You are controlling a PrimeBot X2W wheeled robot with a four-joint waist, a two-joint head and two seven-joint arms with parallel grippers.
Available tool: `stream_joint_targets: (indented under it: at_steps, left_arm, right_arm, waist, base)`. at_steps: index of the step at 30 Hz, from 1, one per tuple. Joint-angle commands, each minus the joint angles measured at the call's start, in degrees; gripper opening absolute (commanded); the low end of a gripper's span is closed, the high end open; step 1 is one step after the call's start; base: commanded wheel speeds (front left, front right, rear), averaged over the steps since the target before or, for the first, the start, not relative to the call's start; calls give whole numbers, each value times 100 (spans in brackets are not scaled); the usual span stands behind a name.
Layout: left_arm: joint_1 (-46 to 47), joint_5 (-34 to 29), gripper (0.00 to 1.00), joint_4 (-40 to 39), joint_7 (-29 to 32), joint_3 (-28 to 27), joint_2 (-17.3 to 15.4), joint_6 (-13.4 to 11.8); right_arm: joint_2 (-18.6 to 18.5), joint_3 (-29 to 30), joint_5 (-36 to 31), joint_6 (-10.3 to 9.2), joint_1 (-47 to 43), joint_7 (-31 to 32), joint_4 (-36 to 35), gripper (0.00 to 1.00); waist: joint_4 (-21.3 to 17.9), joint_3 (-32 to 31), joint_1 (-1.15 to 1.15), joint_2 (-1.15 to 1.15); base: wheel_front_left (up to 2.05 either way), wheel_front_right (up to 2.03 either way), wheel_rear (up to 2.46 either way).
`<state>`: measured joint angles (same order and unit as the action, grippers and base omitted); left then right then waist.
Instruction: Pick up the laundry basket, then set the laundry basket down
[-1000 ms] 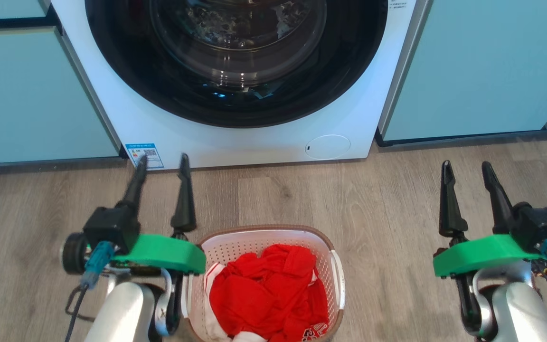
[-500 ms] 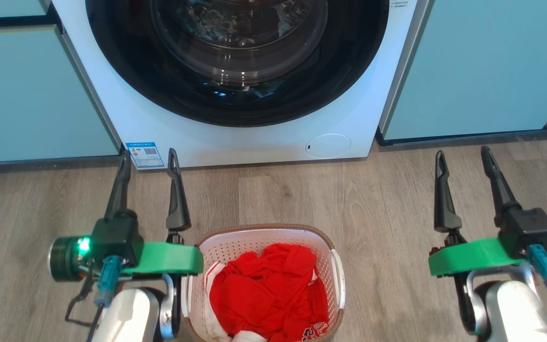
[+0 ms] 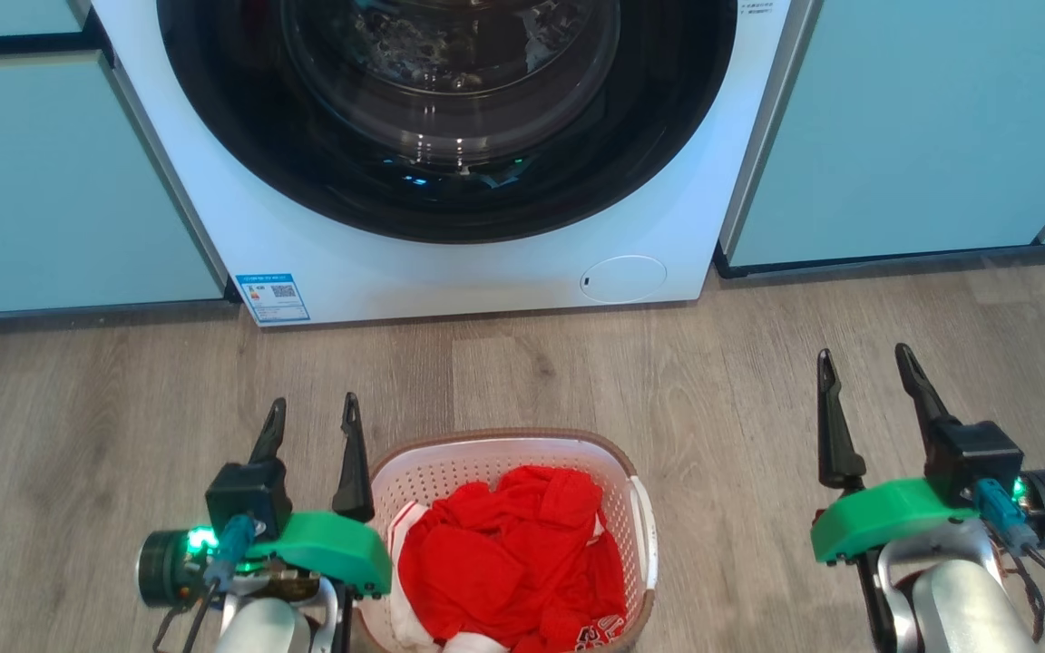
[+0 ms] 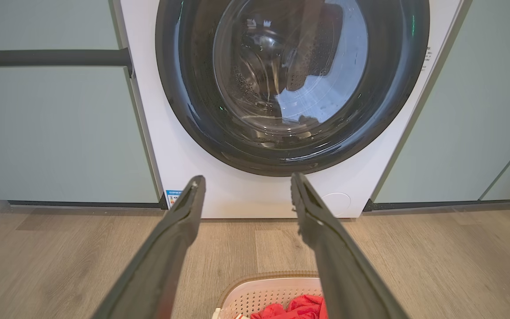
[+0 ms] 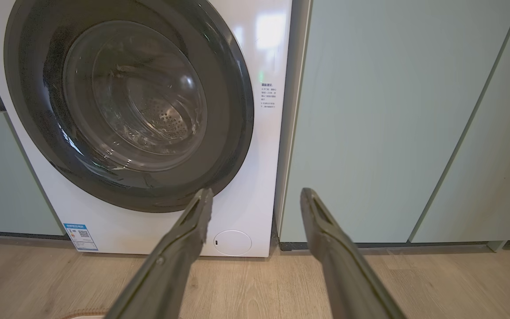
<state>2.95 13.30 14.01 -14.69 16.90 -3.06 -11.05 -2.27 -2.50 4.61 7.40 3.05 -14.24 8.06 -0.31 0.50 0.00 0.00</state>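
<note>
Holds left gripper (image 3: 315,402) spread wide and empty, just beside the laundry basket (image 3: 495,438) at its left side; touching or not, hard to tell. Holds right gripper (image 3: 864,353) likewise spread and empty, well apart on the right. Basket down on the wooden floor (image 3: 713,363), red clothes (image 3: 504,562) inside, before the washing machine (image 3: 486,281).

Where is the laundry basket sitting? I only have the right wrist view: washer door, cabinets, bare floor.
Observer: Head view has the laundry basket on the floor, centred in front of the washing machine.
Operator: Empty?
Observer: No, red clothing is piled inside.
Operator: Left hand on it?
Observer: No. The left hand is open just beside the basket's left side, holding nothing.
</note>
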Motion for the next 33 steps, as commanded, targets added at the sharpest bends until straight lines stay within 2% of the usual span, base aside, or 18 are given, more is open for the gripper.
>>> stream_joint_targets:
  at_steps: [1, 20, 26, 33]
  left_arm:
    - [290, 51, 100, -150, -30, -159, 18, 18]
    - [324, 227, 100, 90, -30, -195, 18, 7]
    - [721, 331, 100, 731, -30, -126, 18, 73]
    - [1821, 445, 100, 2281, -30, 120, 18, 299]
  right_arm:
    - [-61, -154, 11, 9, 188, -75, -164, 100]
    - [-61, -278, -8, 9, 223, -75, -54, 100]
    - [-61, -440, -39, 9, 525, -75, 356, 100]
    - [-61, -543, 83, 9, 1340, 30, 1247, 100]
  waist:
    - [3, 1, 0, 0]
    - [29, 100, 0, 0]
    - [84, 747, 0, 0]
    - [268, 1935, 0, 0]
  base:
    - [0, 0, 0]
    - [0, 0, 0]
    - [0, 0, 0]
    - [0, 0, 0]
